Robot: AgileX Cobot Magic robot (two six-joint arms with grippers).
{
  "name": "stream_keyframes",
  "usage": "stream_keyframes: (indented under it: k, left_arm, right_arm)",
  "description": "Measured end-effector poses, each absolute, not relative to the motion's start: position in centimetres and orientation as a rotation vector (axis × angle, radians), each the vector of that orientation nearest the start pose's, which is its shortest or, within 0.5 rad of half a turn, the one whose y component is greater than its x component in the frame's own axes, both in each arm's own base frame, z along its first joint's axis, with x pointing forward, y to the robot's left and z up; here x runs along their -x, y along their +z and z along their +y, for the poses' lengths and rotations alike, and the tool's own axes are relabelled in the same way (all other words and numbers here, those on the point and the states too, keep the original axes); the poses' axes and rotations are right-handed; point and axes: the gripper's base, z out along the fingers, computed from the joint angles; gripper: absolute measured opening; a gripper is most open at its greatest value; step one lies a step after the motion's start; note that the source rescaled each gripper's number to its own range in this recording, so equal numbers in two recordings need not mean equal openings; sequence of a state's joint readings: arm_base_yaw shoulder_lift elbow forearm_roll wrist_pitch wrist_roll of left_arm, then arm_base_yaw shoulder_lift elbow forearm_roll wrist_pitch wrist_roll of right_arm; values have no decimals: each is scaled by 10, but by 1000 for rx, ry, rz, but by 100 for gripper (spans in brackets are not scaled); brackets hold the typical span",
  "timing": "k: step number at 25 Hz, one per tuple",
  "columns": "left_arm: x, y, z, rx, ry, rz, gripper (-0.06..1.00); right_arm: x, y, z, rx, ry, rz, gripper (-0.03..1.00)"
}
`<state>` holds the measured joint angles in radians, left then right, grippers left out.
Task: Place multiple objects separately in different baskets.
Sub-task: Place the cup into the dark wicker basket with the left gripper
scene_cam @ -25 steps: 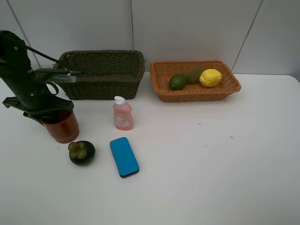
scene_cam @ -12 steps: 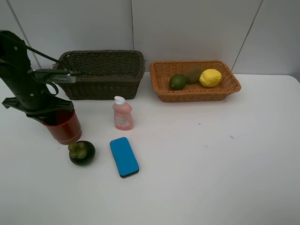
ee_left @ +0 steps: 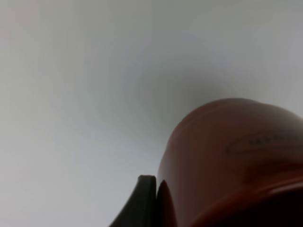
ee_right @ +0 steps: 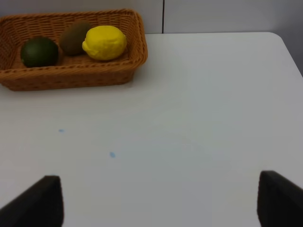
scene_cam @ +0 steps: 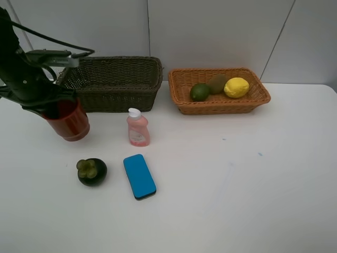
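Note:
My left gripper (scene_cam: pixel 54 108) is shut on the rim of the red cup (scene_cam: pixel 69 124), which hangs tilted above the table just left of the dark basket (scene_cam: pixel 113 94). In the left wrist view the cup (ee_left: pixel 236 156) fills the lower right beside one dark finger (ee_left: pixel 142 201). On the table lie the pink bottle (scene_cam: pixel 138 128), the blue block (scene_cam: pixel 139 176) and the mangosteen (scene_cam: pixel 92 171). The orange basket (scene_cam: pixel 221 108) holds the lime (scene_cam: pixel 199 92), kiwi (scene_cam: pixel 216 83) and lemon (scene_cam: pixel 236 87). My right gripper (ee_right: pixel 161 203) is open over bare table, outside the high view.
Both baskets stand along the back wall, the orange one (ee_right: pixel 71 78) at the table's middle. The table's right edge curves away at the far right. Two small blue specks mark the white surface.
The left gripper has shut on the red cup and lifted it off the table, up and back toward the dark basket. The right arm has not moved.

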<state>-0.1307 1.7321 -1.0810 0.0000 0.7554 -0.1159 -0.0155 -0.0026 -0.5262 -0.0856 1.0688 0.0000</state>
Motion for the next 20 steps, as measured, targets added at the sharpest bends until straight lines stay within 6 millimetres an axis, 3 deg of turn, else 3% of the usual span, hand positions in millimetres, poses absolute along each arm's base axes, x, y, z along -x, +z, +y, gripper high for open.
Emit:
stream_keyframes:
  k: [7, 11, 15, 20]
  left_arm:
    - [-334, 275, -43, -26, -75, 2618, 0]
    - [-349, 300, -44, -41, -64, 2503, 0]
    - [-371, 304, -46, -43, -62, 2467, 0]
    - [-415, 280, -52, -9, -63, 2489, 0]
  right_arm:
    - [9, 284, -7, -22, -112, 2022, 87]
    - [9, 284, -7, -22, -112, 2022, 87]
    - [9, 284, -7, -22, -112, 2022, 87]
    - [9, 284, -7, -22, -112, 2022, 87]
